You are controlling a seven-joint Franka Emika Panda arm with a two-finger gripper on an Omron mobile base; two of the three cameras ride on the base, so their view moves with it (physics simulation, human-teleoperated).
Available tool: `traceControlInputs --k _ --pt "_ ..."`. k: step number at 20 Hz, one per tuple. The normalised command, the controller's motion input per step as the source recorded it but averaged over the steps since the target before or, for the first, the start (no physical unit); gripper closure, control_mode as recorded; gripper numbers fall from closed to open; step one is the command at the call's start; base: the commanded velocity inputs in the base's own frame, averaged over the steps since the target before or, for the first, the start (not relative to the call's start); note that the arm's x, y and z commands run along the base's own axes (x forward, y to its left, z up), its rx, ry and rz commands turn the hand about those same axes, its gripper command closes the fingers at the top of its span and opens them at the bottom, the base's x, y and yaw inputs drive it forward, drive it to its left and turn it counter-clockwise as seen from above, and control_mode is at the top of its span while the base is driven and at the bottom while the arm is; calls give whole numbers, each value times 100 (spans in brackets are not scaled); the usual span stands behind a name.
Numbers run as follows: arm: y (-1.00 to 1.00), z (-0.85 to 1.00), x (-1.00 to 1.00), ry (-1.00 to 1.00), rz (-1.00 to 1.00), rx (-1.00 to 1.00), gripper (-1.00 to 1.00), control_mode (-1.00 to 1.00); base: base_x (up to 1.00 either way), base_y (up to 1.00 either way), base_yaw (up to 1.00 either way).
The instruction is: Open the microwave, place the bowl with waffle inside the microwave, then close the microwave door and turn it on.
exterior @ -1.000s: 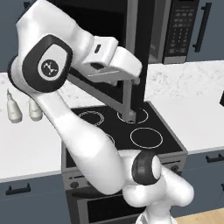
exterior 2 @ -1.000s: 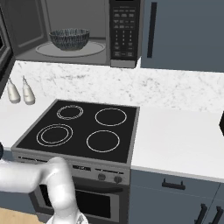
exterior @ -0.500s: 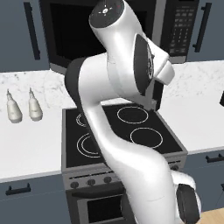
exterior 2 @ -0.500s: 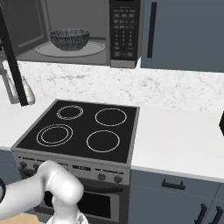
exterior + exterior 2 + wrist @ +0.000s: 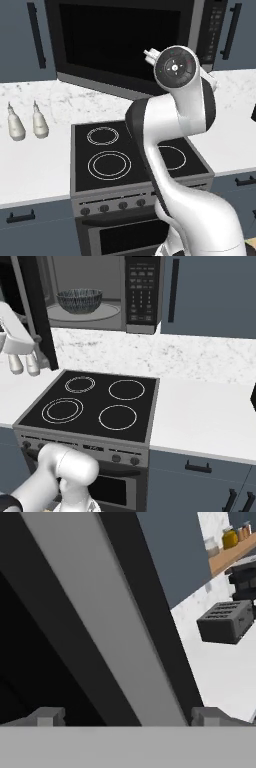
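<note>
The microwave [image 5: 142, 291] hangs above the counter with its grey inside showing. On its turntable sits the dark ribbed bowl [image 5: 80, 300]; the bowl's rim hides the waffle. The microwave door [image 5: 120, 45] stands swung out, and its thick black edge [image 5: 37, 316] shows in the right base view. My white hand [image 5: 17, 338] is just left of that edge, in front of the door's outer face. In the hand view my gripper [image 5: 129, 719] is open, fingertips wide apart, right up against the door's grey frame [image 5: 100, 627]. Nothing is held.
The black four-ring stove [image 5: 95, 401] lies below the microwave. Two pale bottles [image 5: 25, 127] stand on the white counter to its left. A dark toaster [image 5: 225, 622] sits on the counter further off. Blue cabinets [image 5: 210, 291] flank the microwave.
My arm has swung right with the door, still on its outer side. In the right base view the door's black edge has moved right, toward the microwave opening. The bowl has stayed put.
</note>
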Motion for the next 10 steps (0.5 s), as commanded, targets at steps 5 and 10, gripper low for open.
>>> traceControlInputs --k 5,10 --pt "-1 1 79 0 3 0 -100 -100 0 0 0" --pt "-9 0 73 0 1 0 -100 -100 0 0 0"
